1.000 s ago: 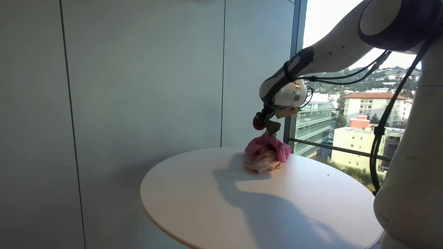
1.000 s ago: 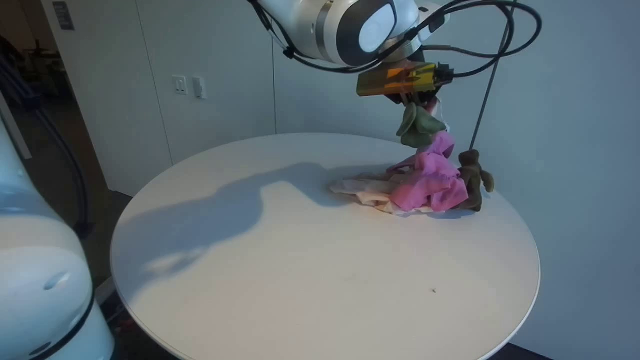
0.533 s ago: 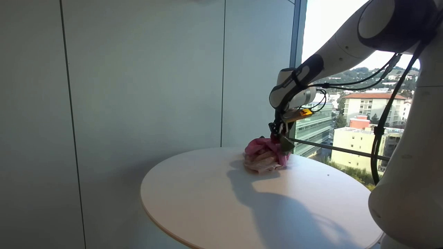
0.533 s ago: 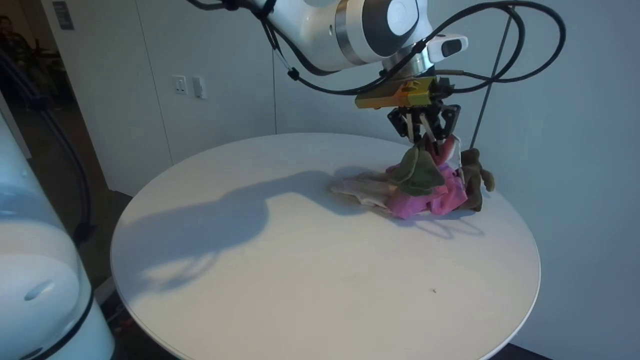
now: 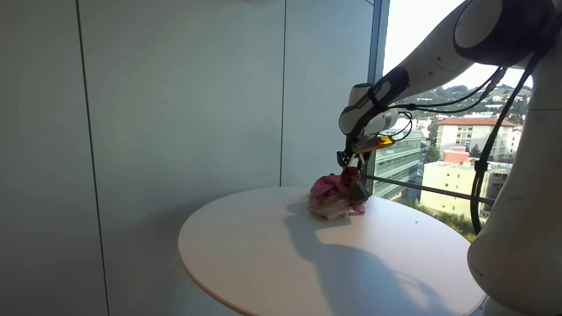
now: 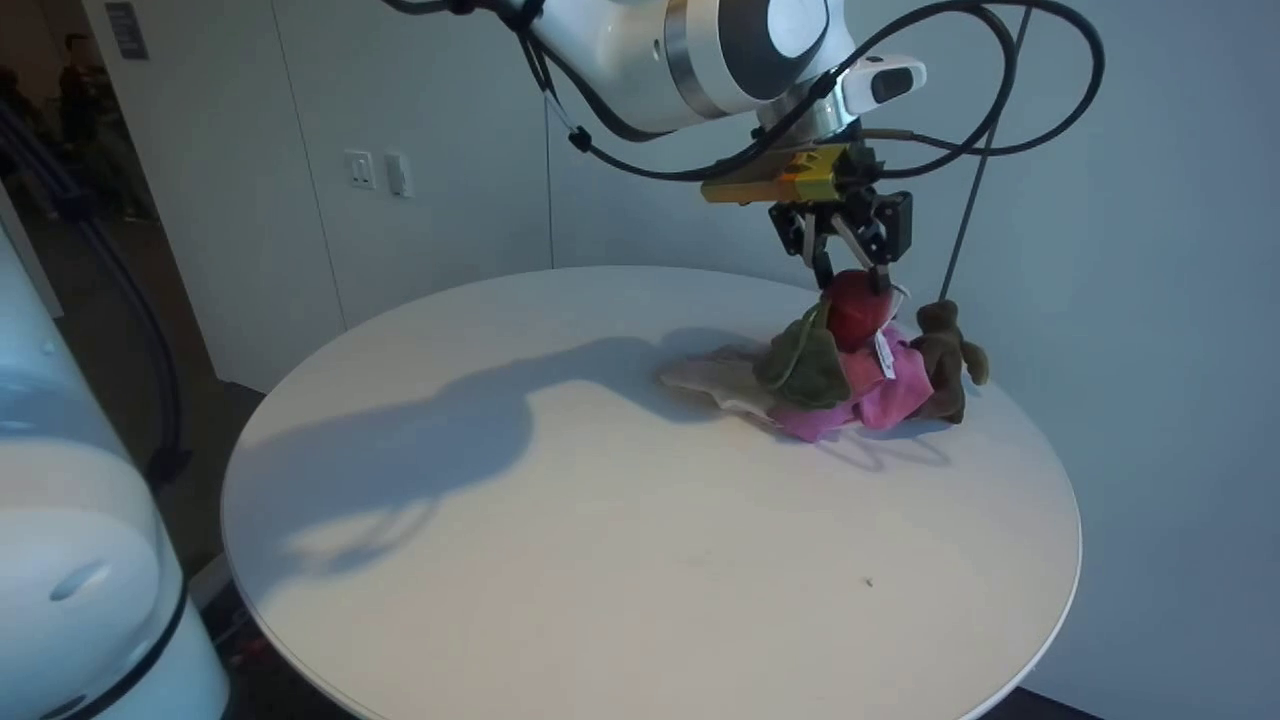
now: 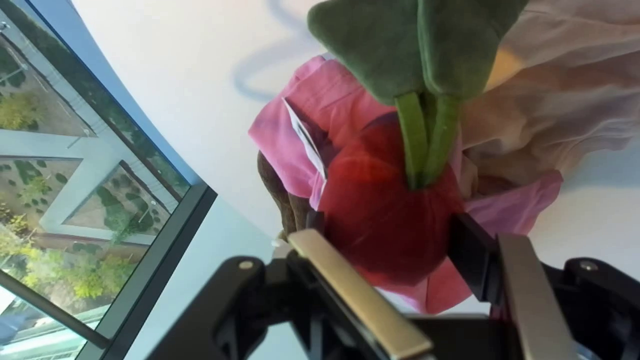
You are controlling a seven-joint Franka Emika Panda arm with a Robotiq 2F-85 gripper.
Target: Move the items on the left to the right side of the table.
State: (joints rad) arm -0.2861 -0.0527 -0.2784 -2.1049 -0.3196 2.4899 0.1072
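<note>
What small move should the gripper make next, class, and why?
Probably lift straight up with the gripper open: in the wrist view its jaws stand apart on either side of the red plush toy, which seems to rest on the pink cloth, so the toy should stay there.

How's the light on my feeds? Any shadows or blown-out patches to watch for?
In both exterior views, the arm's shadow falls across the tabletop; in an exterior view, the sky is blown out while the wall looks dim; in the wrist view, a faint looped shadow, probably a cable's, marks the tabletop, and the red plush looks darker low down.
</note>
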